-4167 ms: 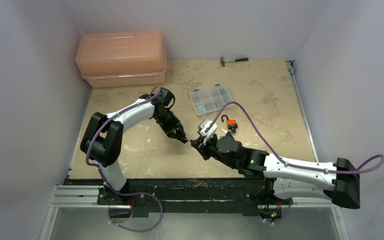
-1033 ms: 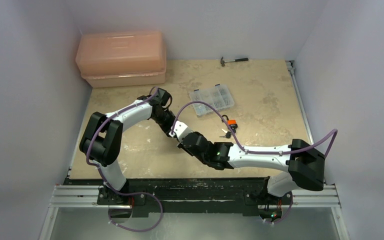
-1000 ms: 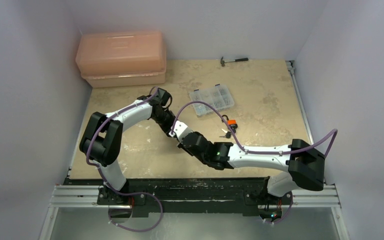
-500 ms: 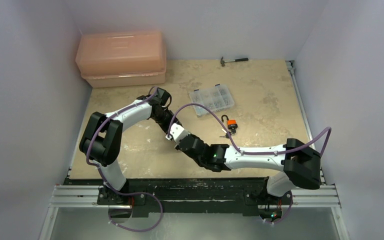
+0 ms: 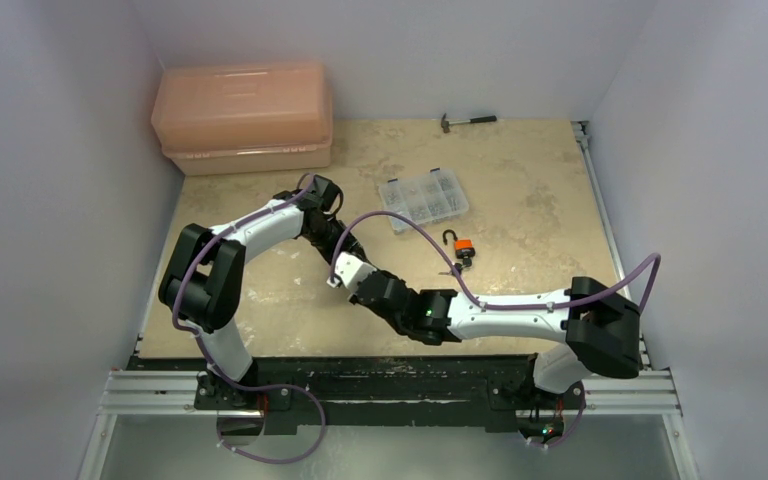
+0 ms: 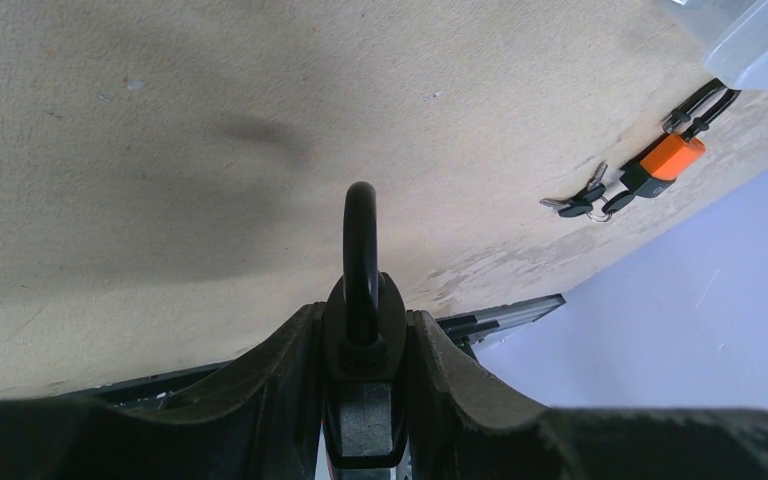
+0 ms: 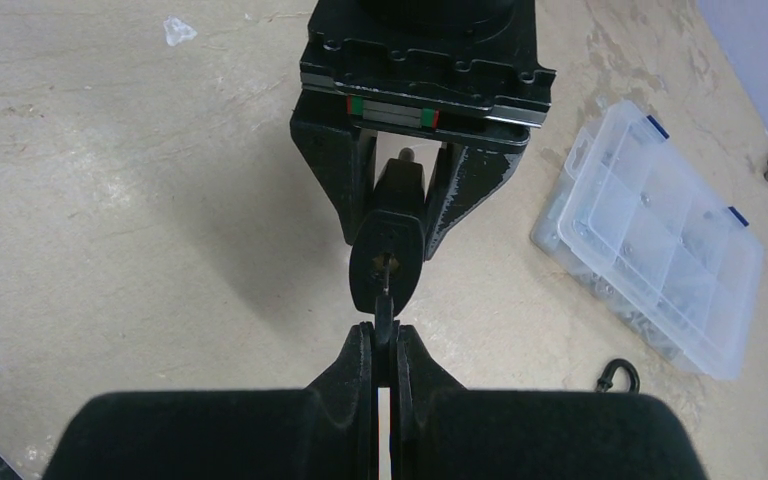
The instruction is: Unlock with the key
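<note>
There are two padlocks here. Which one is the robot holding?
The black padlock, clamped in the left gripper; the orange padlock lies loose on the table.

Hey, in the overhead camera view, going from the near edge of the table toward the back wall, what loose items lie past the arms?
orange padlock → clear organizer box → hammer. The pink toolbox overlaps the hammer in depth, so it is left out.

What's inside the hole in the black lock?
The key, pinched by the right hand, pokes its thin blade in. The left hand grips the black lock. How deep it goes is hidden.
</note>
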Motion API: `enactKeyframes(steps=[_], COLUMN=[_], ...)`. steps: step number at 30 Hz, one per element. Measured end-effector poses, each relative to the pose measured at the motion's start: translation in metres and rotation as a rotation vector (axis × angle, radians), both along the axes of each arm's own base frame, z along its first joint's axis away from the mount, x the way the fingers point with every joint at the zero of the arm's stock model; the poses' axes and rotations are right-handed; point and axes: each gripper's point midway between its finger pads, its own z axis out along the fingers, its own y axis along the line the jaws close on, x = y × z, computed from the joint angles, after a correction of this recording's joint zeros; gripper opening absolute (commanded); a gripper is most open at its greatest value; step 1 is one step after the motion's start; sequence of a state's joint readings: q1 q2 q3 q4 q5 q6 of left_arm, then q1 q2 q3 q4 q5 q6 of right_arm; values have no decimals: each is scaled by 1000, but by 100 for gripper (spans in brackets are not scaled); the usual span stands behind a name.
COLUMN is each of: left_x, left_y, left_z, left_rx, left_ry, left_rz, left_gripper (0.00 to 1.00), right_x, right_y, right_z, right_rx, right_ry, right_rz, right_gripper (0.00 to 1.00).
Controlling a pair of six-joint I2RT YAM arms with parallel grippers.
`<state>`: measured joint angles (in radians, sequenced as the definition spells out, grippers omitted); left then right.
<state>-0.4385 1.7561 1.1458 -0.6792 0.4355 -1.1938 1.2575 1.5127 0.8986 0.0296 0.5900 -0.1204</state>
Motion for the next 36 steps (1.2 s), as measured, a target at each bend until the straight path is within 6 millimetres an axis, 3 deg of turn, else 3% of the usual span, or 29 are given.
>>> enactKeyframes(steps=[21, 36], left_x=[0, -1], left_y=[9, 10], left_z=[-7, -5], left_rx=[35, 32], left_ry=[3, 5], left_rz=[19, 21], left_gripper=[0, 0], right_x=[2, 0], right_y=[11, 9], right_z=[-10, -9], right_rx=[15, -27], right_ry=[27, -50], right_rz=[-43, 74], right_gripper=[0, 0])
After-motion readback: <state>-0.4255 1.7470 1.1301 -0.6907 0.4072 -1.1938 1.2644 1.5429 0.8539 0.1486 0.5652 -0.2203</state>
